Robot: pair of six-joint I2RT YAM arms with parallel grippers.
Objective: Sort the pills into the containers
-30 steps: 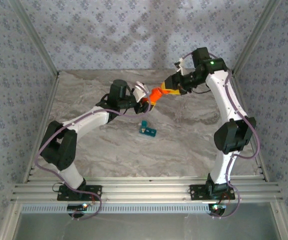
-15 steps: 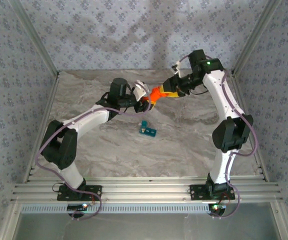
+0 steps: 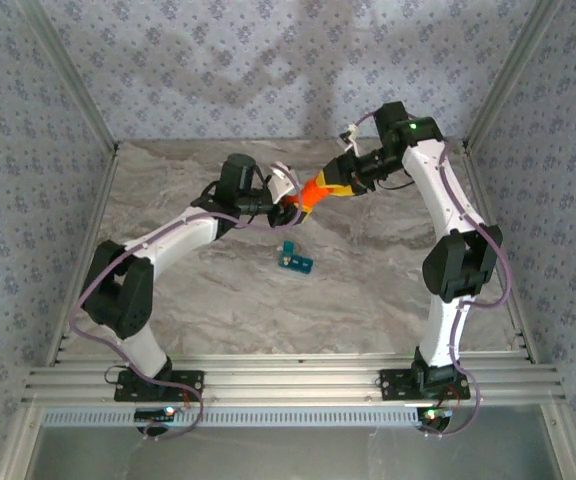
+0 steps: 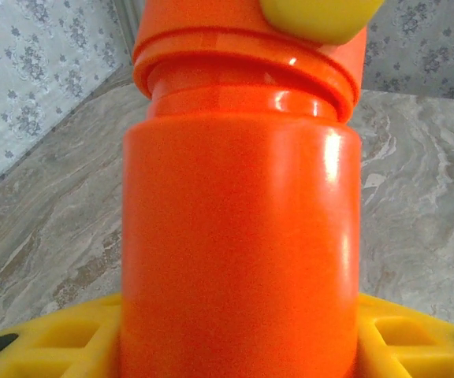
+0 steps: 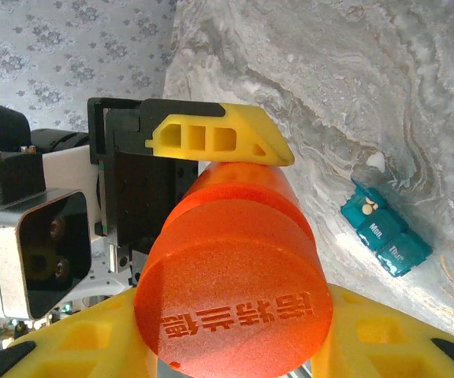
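An orange bottle (image 3: 310, 193) hangs in the air over the far middle of the table, held between both arms. My left gripper (image 3: 290, 208) is shut on the bottle's body (image 4: 239, 236), its yellow fingers (image 4: 46, 339) on either side. My right gripper (image 3: 328, 185) is shut on the bottle's orange cap (image 5: 231, 291). The small teal pill box (image 3: 295, 261) lies on the table below them, and its end compartment (image 5: 366, 206) stands open with pale round pieces inside. The other compartments (image 5: 396, 246) are lidded and labelled with days.
The marble tabletop (image 3: 368, 280) is walled by patterned panels at the back and sides, with an aluminium rail (image 3: 288, 380) along the near edge. The left arm's wrist camera housing (image 5: 38, 244) sits close beside the bottle.
The right arm's wrist and forearm have shifted slightly to the left. The bottle, the left arm and the pill box have hardly moved.
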